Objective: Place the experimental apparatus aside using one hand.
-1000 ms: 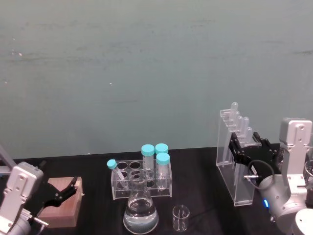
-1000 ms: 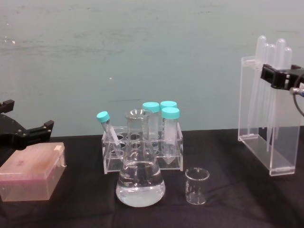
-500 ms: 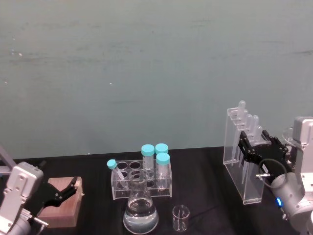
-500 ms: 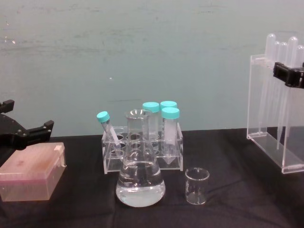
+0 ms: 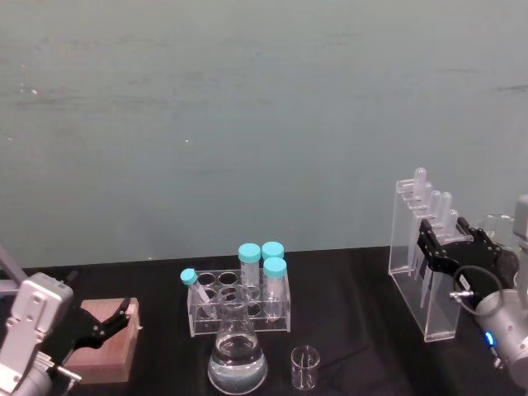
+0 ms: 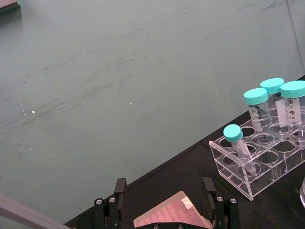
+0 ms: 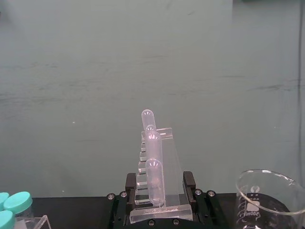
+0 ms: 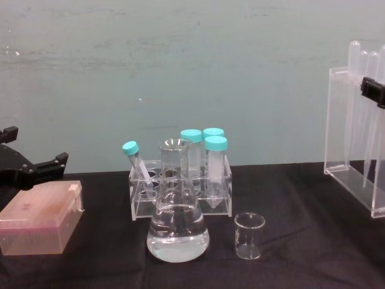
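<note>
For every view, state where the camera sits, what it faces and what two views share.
Head: high, looking down at table; left gripper, right gripper at lower corners.
Chest: low, across at conical flask; left gripper at edge.
Left wrist: faces tube rack; own open fingers.
Right wrist: faces wall; own gripper clamps pipette stand.
Head, chest share beaker.

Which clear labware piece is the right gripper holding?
The tall clear acrylic pipette stand, clamped in the black right gripper at far right; the liquid-filled conical flask and small glass beaker stand free. Left gripper idles, open, far left.
</note>
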